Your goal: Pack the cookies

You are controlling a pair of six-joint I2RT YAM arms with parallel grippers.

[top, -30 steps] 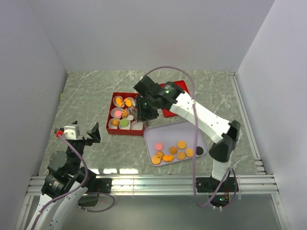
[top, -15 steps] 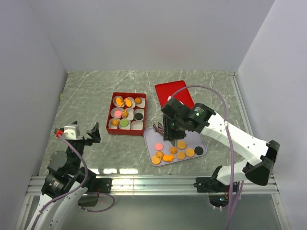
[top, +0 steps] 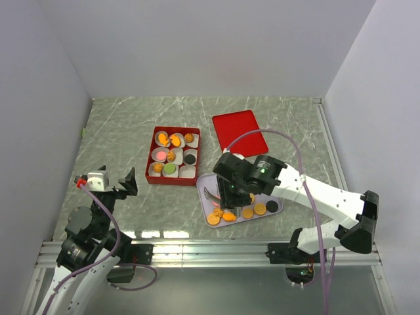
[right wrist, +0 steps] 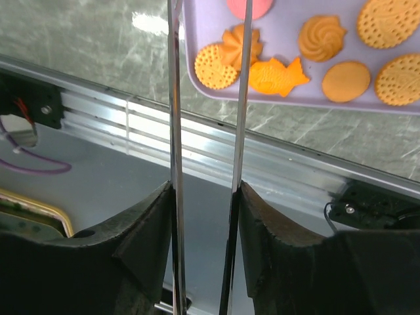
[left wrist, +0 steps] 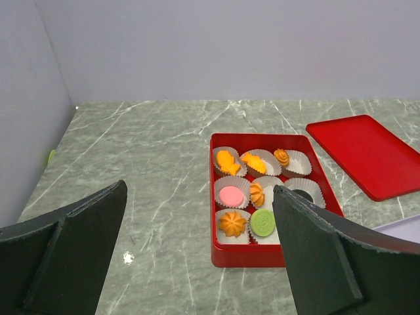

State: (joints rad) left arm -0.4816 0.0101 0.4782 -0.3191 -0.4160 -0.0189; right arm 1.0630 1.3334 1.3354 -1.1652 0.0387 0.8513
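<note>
The right hand [right wrist: 210, 39] has swung away from the red box [top: 176, 129] and come down over the lilac tray [right wrist: 285, 20], which sits on the desk at about 4 o'clock from the box. That reads as one delivery finished and the next pick beginning. Its two thin blades stand apart with nothing between them. The left hand [left wrist: 198, 197] hangs wide open and empty at 8 o'clock.

Some of the cookies [top: 248, 212] lie loose along the tray's 6 o'clock edge; others already sit in paper cups in the box. The round ones have no heading. In the right wrist view the fish cookie [right wrist: 279, 74], just beside the right blade, has its long axis from 9 to 3, head at 9, tail at 3.
</note>
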